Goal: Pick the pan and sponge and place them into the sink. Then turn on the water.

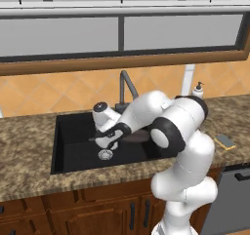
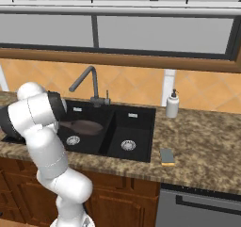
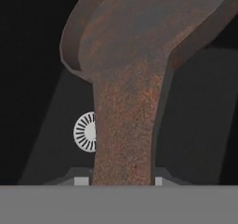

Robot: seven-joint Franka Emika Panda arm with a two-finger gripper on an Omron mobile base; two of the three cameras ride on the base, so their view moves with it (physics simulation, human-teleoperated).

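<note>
Gripping rusty-brown round pan [image 3: 139, 37] | pincer [image 3: 120, 179] clamped | glossy black sink [image 2: 141, 122]

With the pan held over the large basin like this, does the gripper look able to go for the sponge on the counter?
Probably not yet. The gripper is shut on the pan by its handle, above the sink. The sponge lies in the open on the counter right of the sink, unobstructed, so it looks reachable once the pan is released.
</note>
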